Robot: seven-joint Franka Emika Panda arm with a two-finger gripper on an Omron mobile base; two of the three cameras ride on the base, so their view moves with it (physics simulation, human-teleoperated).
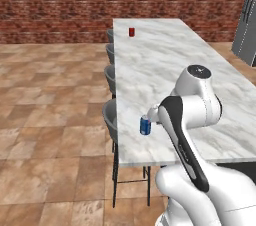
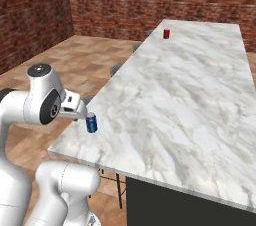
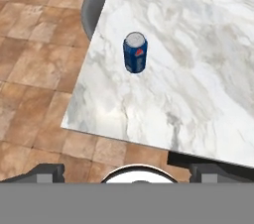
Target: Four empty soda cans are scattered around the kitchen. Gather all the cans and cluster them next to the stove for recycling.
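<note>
A blue soda can [image 3: 135, 52] stood upright on the white marble counter [image 3: 198, 59], close to the counter's near left corner and just in from its left edge. In the left base view the same can [image 1: 145, 125] sat right beside the arm's wrist, and in the right base view it [image 2: 91, 122] stood just right of the white hand housing.

The gripper [image 3: 127, 173] hung above and on the near side of the can, clear of it. In the hand view its two dark fingertips [image 3: 47, 172] stood far apart at the bottom, spread as wide as they go, with nothing between them. The can lay ahead of the gap, roughly in line with its middle, well apart from either tip. How high the hand sat over the counter was hard to judge, since the arm's own body covered much of it in the left base view.

A red soda can [image 1: 131, 32] stood upright at the far end of the counter, near its left edge, well apart from the blue one; the right base view showed it [image 2: 166, 33] there too. A row of grey stools [image 1: 110, 120] was tucked along the counter's left side, the nearest just left of the blue can. A red brick wall [image 1: 60, 5] closed off the far side of the room over a brown tiled floor [image 1: 50, 120].
</note>
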